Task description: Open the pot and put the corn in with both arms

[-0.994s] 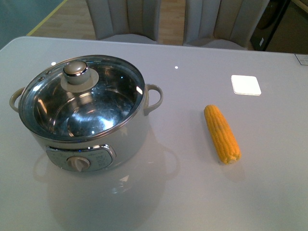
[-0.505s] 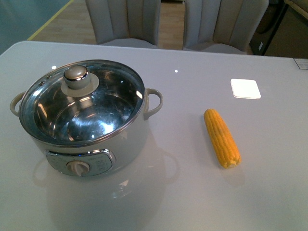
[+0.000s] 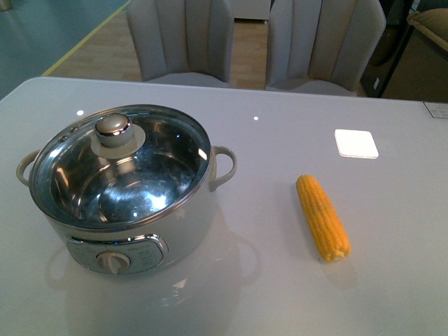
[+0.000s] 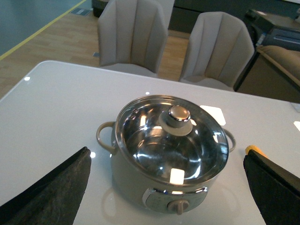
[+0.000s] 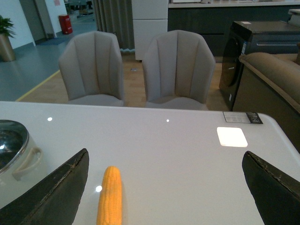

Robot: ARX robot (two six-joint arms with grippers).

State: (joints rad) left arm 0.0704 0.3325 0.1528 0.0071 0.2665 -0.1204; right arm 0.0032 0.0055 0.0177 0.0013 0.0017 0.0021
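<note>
- pot (image 3: 129, 210) on table (image 3: 280, 294), left side in the front view, dial panel facing the robot
- glass lid (image 3: 140, 175) seated on the pot rim, its knob (image 3: 113, 126) toward the far side
- corn (image 3: 322, 217) flat on the table, right of the pot and well apart from it, rounded tip pointing away from the robot
- left pincer (image 4: 166, 154): spread wide, clear of the pot, which shows between its fingers (image 4: 51, 192)
- right pincer (image 5: 165, 154): spread wide, above the table, corn near one finger (image 5: 51, 192), not touching
- white square patch (image 3: 356, 143) on the table beyond the corn
- two grey chairs (image 3: 180, 38) at the far edge
</note>
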